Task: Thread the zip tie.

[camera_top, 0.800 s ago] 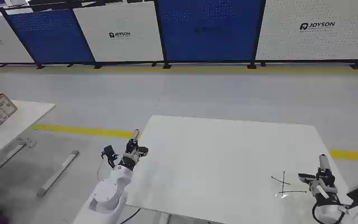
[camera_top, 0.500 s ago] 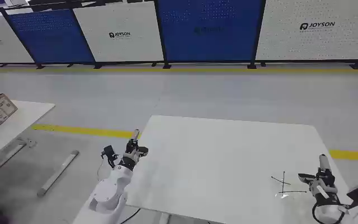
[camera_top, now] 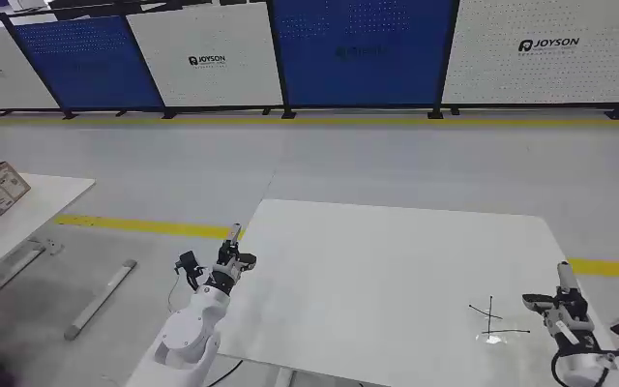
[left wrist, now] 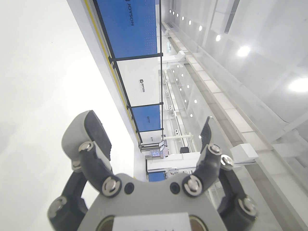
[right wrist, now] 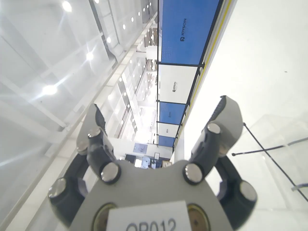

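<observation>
My left pincer [left wrist: 149, 126] hangs released at the tabletop's [camera_top: 387, 271] nine o'clock edge. My right pincer [right wrist: 160, 108], released too, sits three o'clock of three crossed zip ties [camera_top: 490, 317].

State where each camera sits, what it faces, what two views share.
Top: overhead, looking down on table, zip ties, left claw, right claw.
Left wrist: on left arm, faces past open left claw toward wall panels.
Right wrist: on right arm, faces past open right claw; zip ties beside it.
Shared by top and right wrist: zip ties.
</observation>
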Controlling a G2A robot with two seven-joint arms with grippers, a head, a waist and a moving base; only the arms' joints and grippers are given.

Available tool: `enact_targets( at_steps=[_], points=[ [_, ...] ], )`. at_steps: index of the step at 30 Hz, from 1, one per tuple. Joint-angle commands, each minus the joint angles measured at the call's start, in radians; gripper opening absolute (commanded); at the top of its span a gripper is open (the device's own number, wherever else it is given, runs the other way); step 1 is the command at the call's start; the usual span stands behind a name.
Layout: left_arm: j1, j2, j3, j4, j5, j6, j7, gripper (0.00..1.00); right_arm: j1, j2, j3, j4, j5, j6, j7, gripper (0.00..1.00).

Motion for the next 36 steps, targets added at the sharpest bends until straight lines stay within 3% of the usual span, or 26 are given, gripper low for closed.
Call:
enact_targets(
  at_steps=[1,3,4,17,20,24,32,36],
  points=[
    [0.000,0.000,0.000,0.000,0.000,0.000,0.000,1.00,0.001,0.010,0.035,0.010,-0.012,0.004,0.153,1.00],
    [0.000,0.000,0.000,0.000,0.000,0.000,0.000,1.00,0.014,0.022,0.083,0.044,0.003,0.017,0.314,1.00],
    [0.000,0.000,0.000,0.000,0.000,0.000,0.000,1.00,0.018,0.024,0.090,0.051,0.006,0.021,0.329,1.00],
    [0.000,0.000,0.000,0.000,0.000,0.000,0.000,1.00,0.018,0.025,0.095,0.055,0.009,0.017,0.343,1.00],
    [0.000,0.000,0.000,0.000,0.000,0.000,0.000,1.00,0.013,0.037,0.183,0.132,0.010,-0.058,0.442,1.00],
    [0.000,0.000,0.000,0.000,0.000,0.000,0.000,1.00,0.013,0.046,0.239,0.213,0.010,-0.105,0.521,1.00],
    [0.000,0.000,0.000,0.000,0.000,0.000,0.000,1.00,0.091,0.057,0.176,0.321,-0.154,-0.087,0.554,1.00],
    [0.000,0.000,0.000,0.000,0.000,0.000,0.000,1.00,0.091,0.057,0.176,0.321,-0.154,-0.087,0.554,1.00]
  ],
)
